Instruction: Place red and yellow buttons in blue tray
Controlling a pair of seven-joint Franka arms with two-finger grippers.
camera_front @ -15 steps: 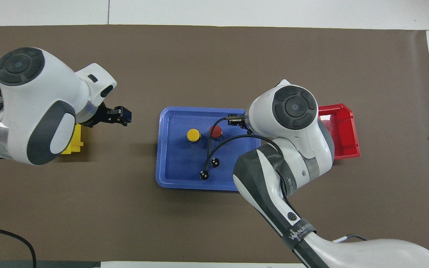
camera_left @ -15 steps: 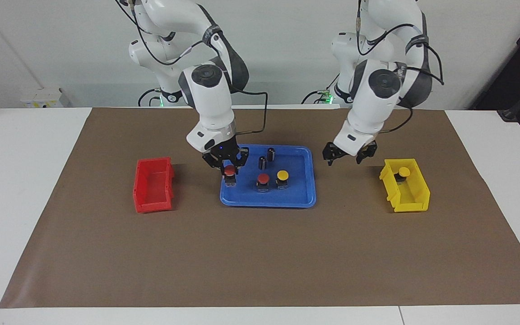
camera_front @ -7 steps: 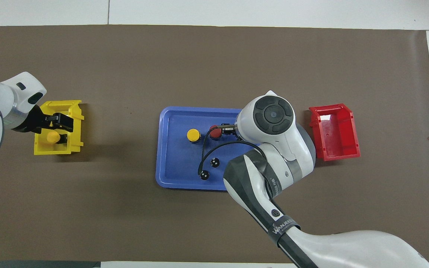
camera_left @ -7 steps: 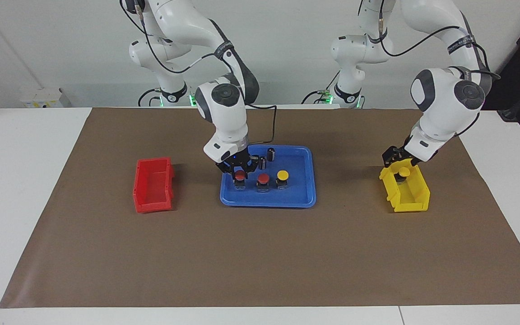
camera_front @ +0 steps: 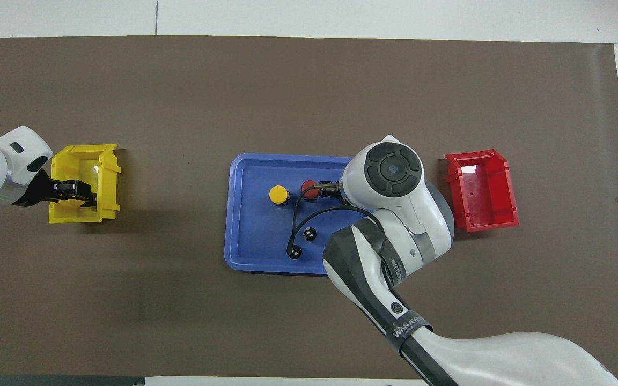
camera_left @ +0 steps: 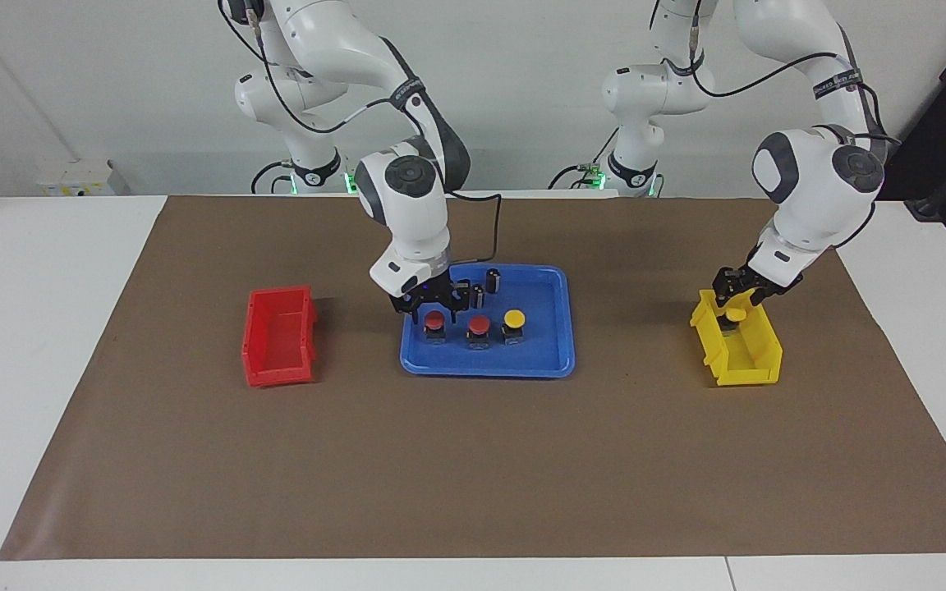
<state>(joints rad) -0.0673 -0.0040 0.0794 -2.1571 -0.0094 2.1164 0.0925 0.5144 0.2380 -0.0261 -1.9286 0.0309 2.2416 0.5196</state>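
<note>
The blue tray (camera_left: 557, 361) lies mid-table, also seen from overhead (camera_front: 236, 214). In it stand two red buttons (camera_left: 434, 319) (camera_left: 479, 326) and one yellow button (camera_left: 514, 318) in a row. My right gripper (camera_left: 433, 304) is low over the tray, open, its fingers on either side of the red button toward the right arm's end. Overhead, the right arm hides that button; the other red button (camera_front: 309, 187) and the yellow one (camera_front: 278, 194) show. The second yellow button (camera_left: 735, 314) sits in the yellow bin (camera_left: 742, 351). My left gripper (camera_left: 738, 292) is open just above it and hides it overhead (camera_front: 75, 192).
Two dark capless cylinders (camera_left: 493, 279) (camera_left: 478, 295) stand in the tray, nearer to the robots than the buttons. A red bin (camera_left: 278, 336) stands empty toward the right arm's end of the table. Brown paper covers the table.
My right gripper set the red button down in the tray and opened. My left gripper swung from beside the tray to over the yellow bin and came down to just above the yellow button.
</note>
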